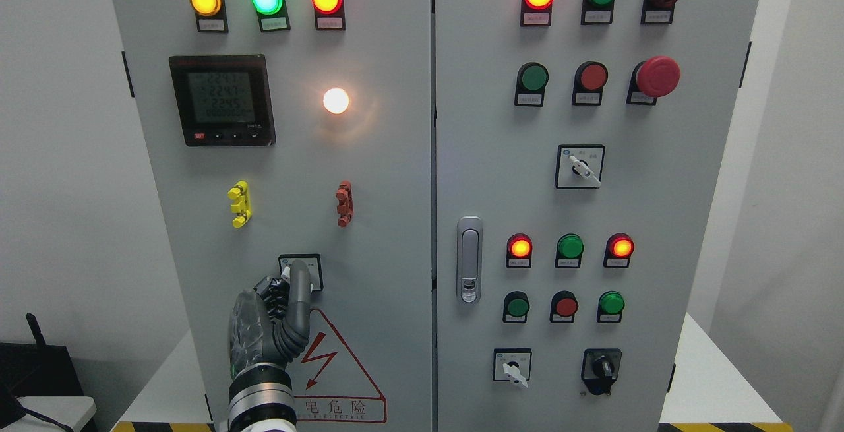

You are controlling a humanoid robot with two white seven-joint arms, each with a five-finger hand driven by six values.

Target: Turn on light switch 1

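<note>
So the left hand (pixel 280 307) comes up from 6 o'clock on the left cabinet door (pixel 277 175), fingers (pixel 300 287) pinched on the little rotary light switch (pixel 302 272) low on that door. At the switch's 12 o'clock, the white lamp (pixel 335 101) glows bright. Meter display (pixel 221 99) sits at the lamp's 9 o'clock.

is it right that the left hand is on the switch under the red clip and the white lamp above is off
Not quite: the white lamp is lit, glowing on the left door in the head view. The rest holds: the left hand is on the switch below the red clip.
</note>
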